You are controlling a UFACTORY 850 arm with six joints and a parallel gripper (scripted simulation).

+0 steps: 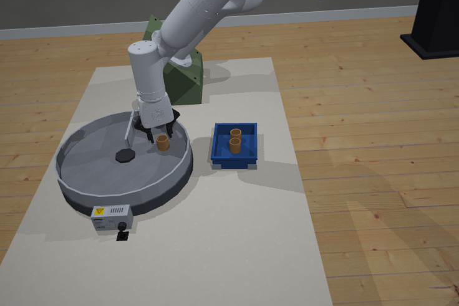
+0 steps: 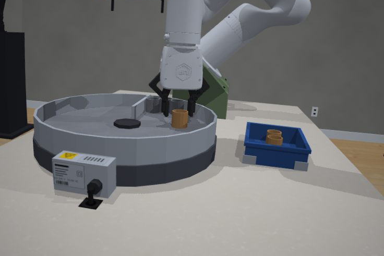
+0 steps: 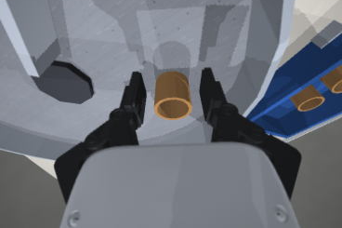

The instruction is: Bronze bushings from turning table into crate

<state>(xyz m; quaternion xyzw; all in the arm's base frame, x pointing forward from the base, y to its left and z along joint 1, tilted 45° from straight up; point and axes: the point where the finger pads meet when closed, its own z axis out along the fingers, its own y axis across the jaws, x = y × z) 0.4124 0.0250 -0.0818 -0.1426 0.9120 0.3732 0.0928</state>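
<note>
A bronze bushing (image 1: 162, 144) (image 2: 179, 120) (image 3: 172, 87) stands upright on the turning table (image 1: 79, 194) (image 2: 123, 150) (image 3: 268, 41). My gripper (image 1: 161, 139) (image 2: 179, 114) (image 3: 172, 81) is open. In the wrist view the bushing shows between the fingers with a gap on each side; in the exterior view it stands nearer the camera than the fingertips. Steel bushings (image 2: 153, 106) (image 2: 177, 105) stand at the back of the table, partly hidden by the fingers. Two bronze bushings (image 1: 234, 147) (image 1: 236, 136) (image 2: 274, 141) (image 3: 304, 96) stand in the blue crate (image 1: 234, 162) (image 2: 270, 156).
An upright divider (image 1: 129, 130) (image 2: 138, 107) stands left of the gripper. A black hub (image 1: 125, 155) (image 2: 127, 123) (image 3: 67, 84) sits at the turning table's centre, and its raised rim surrounds the bushings. A grey control box (image 1: 111, 217) (image 2: 83, 174) stands at the front.
</note>
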